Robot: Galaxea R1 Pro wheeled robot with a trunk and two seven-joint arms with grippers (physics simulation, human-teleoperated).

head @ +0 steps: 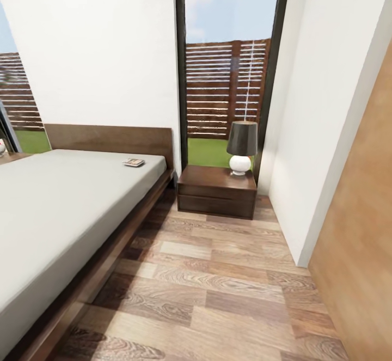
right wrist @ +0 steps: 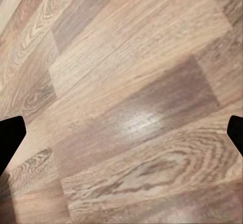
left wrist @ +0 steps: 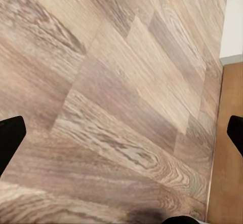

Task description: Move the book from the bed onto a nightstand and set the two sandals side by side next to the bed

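Bedroom (head: 98, 50) approach, from my remote seat: the book (head: 133, 162) lies on the grey mattress of the bed (head: 60, 208), at its far right corner just below the headboard, so the first job is not yet done. A nightstand (head: 216, 189) stands just right of the bed under the tall window, with a lamp (head: 241, 147) on its right half and bare top on the left, which I judge room enough for the book. No sandals turn up on the plank floor (head: 218, 290) in front of me; that half of the task is also open. My left gripper (left wrist: 121, 133) and right gripper (right wrist: 121, 135) both hang over bare floor, fingers spread wide at the frame edges, holding nothing.
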